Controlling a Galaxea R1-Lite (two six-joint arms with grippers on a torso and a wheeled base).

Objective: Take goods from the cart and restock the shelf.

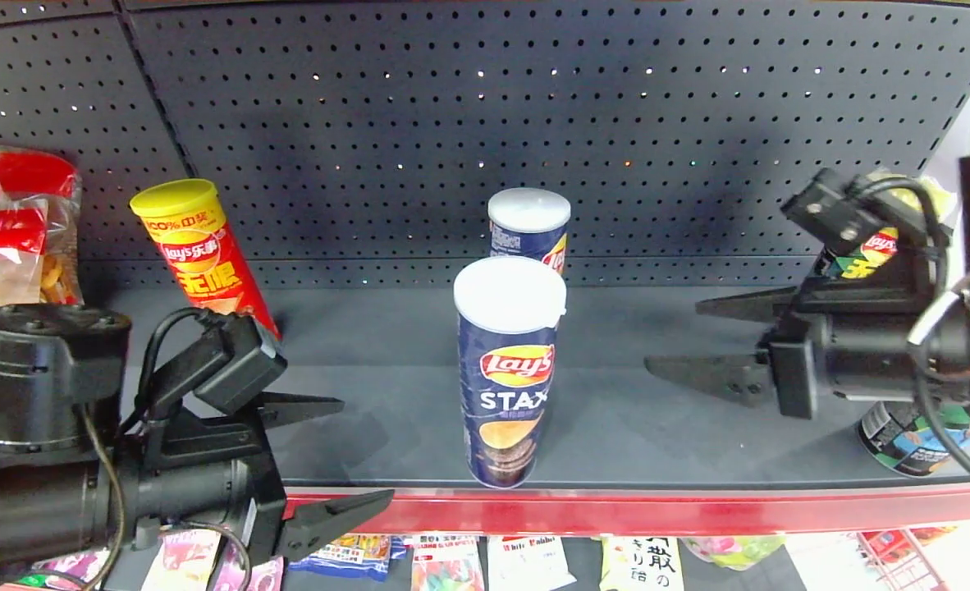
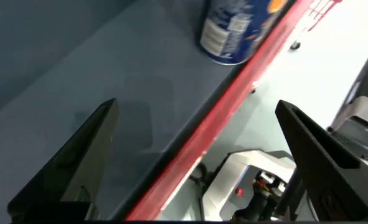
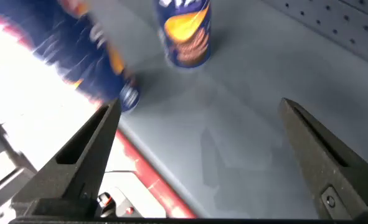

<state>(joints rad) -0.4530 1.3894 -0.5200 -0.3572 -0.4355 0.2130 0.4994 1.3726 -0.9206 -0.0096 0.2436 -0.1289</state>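
A tall blue chip can [image 1: 508, 369] with a white lid stands upright near the shelf's red front edge [image 1: 657, 510]. A second blue can [image 1: 528, 226] stands behind it by the pegboard. A red can with a yellow lid [image 1: 202, 250] leans tilted at the back left. My left gripper [image 1: 366, 450] is open and holds nothing, low at the front left, straddling the shelf edge. My right gripper [image 1: 672, 336] is open and holds nothing over the shelf, right of the blue cans. In the left wrist view, the gripper [image 2: 196, 106] faces the front can [image 2: 233, 31]. The right wrist view has both cans [image 3: 185, 31] beyond the gripper [image 3: 200, 104].
Snack bags [image 1: 9, 222] fill the shelf's far left. A green and yellow can [image 1: 883, 242] stands behind my right arm, and another printed can [image 1: 912, 439] sits under it at the front right. Packaged goods [image 1: 452, 562] hang on the level below. Bare shelf floor [image 1: 633, 410] lies between the cans and my right gripper.
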